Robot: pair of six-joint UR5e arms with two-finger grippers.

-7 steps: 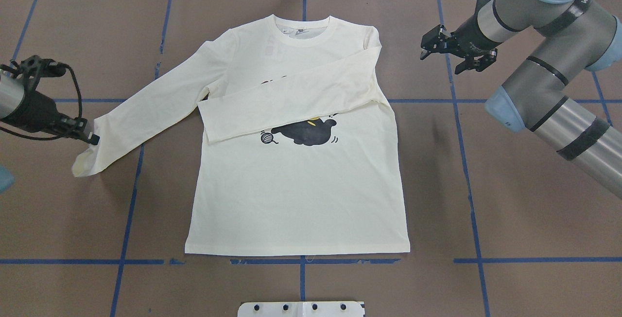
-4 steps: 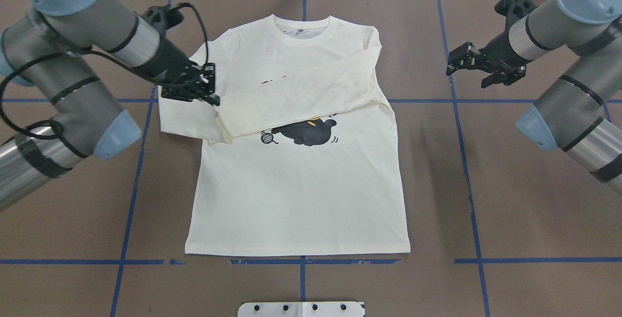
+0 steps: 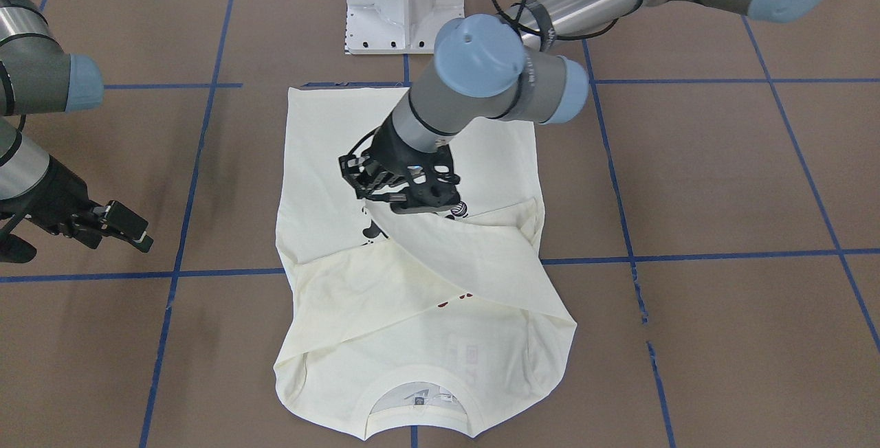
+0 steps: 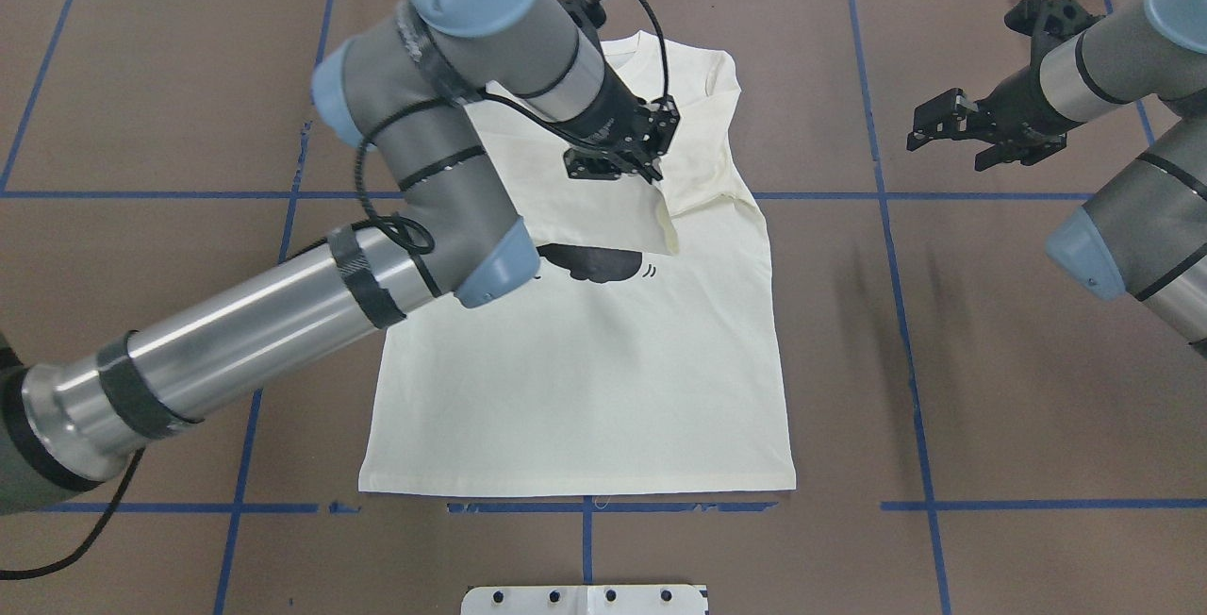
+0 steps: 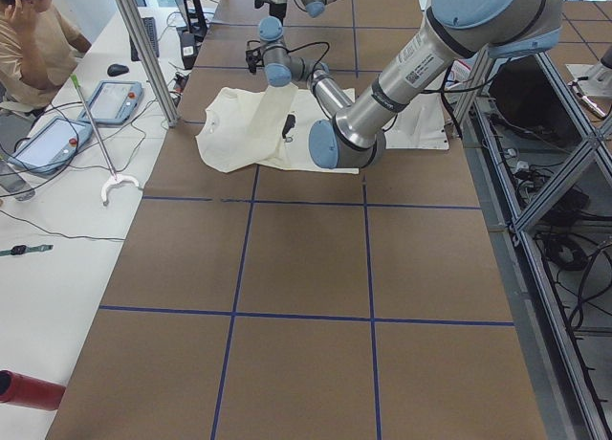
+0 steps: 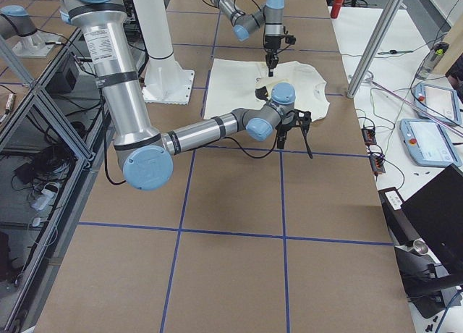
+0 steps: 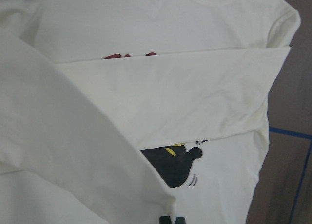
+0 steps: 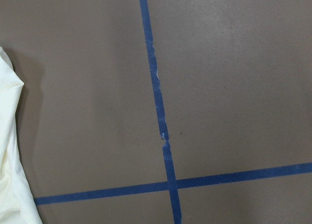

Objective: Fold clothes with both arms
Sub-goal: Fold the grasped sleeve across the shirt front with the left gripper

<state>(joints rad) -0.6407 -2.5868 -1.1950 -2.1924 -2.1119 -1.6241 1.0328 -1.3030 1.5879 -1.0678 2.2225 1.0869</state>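
My left gripper (image 4: 643, 172), at centre top of the overhead view, is clamped on the cuff end of one sleeve (image 3: 467, 255), held up off the cloth and slanting across the chest; beneath it the other sleeve (image 3: 344, 297) lies folded flat over the cream T-shirt (image 4: 585, 389); the shirt is spread mid-frame on the brown table (image 4: 990, 360), collar toward the top edge, hem toward the bottom; the black cat print (image 4: 594, 264) shows partly below the sleeves; my right gripper (image 4: 946, 151), upper right, hangs with jaws parted above the table, well apart from the shirt.
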